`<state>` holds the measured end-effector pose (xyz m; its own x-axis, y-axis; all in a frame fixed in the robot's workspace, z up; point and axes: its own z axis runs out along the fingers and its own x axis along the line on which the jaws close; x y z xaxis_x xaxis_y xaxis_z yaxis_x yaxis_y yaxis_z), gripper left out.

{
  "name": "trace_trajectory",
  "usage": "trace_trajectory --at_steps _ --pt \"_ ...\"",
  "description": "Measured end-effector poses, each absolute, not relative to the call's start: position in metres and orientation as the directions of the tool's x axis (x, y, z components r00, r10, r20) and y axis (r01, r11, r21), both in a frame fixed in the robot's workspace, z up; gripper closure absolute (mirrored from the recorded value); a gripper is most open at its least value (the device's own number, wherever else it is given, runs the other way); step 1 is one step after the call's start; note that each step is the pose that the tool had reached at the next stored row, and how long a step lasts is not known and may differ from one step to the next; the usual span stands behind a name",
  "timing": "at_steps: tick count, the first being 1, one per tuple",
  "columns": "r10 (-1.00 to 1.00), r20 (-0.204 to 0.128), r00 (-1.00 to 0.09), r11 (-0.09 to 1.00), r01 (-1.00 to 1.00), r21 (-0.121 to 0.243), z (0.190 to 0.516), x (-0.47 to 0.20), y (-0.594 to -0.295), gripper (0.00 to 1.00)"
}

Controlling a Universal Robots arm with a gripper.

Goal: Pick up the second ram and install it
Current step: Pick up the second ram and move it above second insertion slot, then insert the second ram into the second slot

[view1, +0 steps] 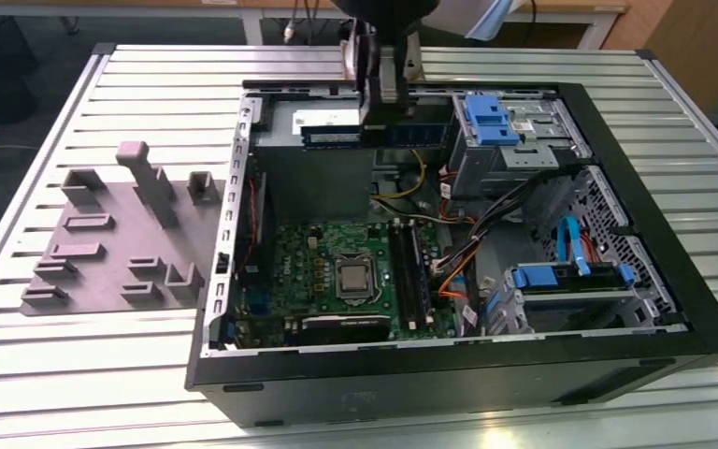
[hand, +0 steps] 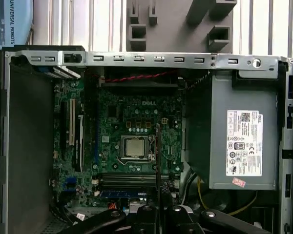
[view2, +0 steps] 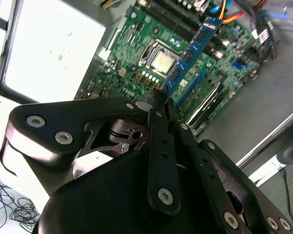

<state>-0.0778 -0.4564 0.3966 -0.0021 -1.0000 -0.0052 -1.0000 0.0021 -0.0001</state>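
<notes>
Black metal gripper [view2: 161,100] pinches the long blue ram stick [view2: 190,53] above the open black computer case [view1: 459,374], so I judge pickup done, seating left.

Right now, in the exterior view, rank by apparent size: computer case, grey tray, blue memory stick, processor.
1. computer case
2. grey tray
3. blue memory stick (held aloft, so unsure)
4. processor

Exterior view glare at 6 o'clock on silver ribbed metal table [view1: 72,374], black open pc case [view1: 459,374] dim inside, second wrist view w/ flat metal box panel [view2: 53,53] blown white, long blue second ram stick [view2: 195,48] well lit
</notes>
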Motion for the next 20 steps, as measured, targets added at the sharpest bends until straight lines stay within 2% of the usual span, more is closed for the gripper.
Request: trace_trajectory --at_steps 20 --pt "-1.0 -0.005 -0.009 0.009 -1.0 0.0 0.397 -0.057 -0.456 0.86"
